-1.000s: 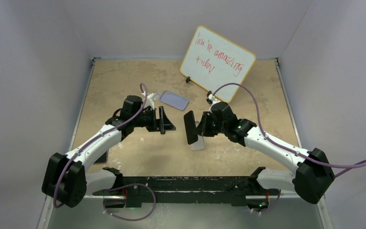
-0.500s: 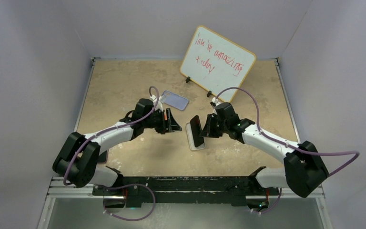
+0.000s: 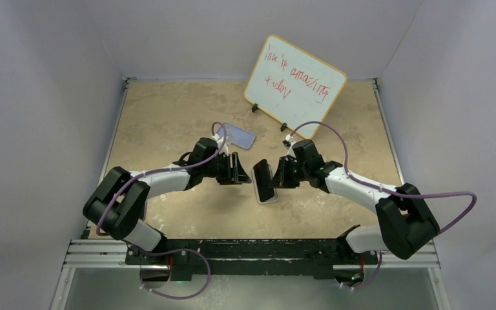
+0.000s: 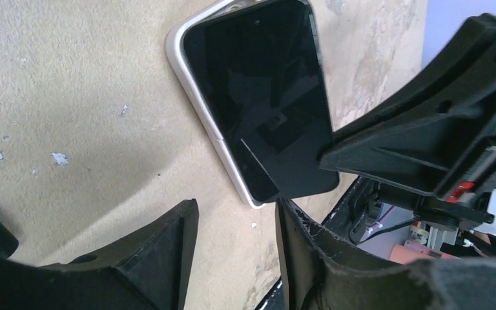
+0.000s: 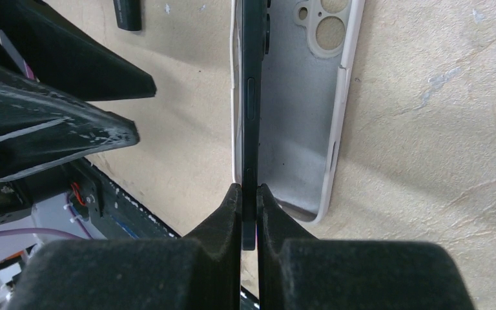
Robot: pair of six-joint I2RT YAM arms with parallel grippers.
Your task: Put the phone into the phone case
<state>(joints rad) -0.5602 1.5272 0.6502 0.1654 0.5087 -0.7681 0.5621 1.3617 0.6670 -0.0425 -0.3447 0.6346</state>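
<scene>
Pale plastic, open side up with its camera cutouts showing, the phone case (image 5: 297,142) lies flat on the tan surface (image 3: 168,116), near the middle and between the two arms; the phone (image 5: 252,97) stands on edge over it, one long side down along one long wall of the case and the other long side raised, so it is not yet seated; whether the lower side has already gone under the lip cannot be told; the right claw (image 5: 248,190) is closed tight on the phone's raised long side, pinching it across its thickness; the left claw (image 4: 236,205) is partly open and holds nothing, facing the glossy black screen, with one fingertip close to the near corner of phone and case, contact not determinable; a lavender-blue flat piece (image 3: 239,135) lies apart, beyond the left claw, and a whiteboard (image 3: 295,77) with red writing stands at the far side; assessment: the step in hand is the insertion itself, about midway; the next move calls for laying the raised side down into the shell while keeping the lower side against the wall, then pressing the corners home; the empty left claw is placed to brace the case, which looks light and liable to slide or tip under sideways pressure.
</scene>
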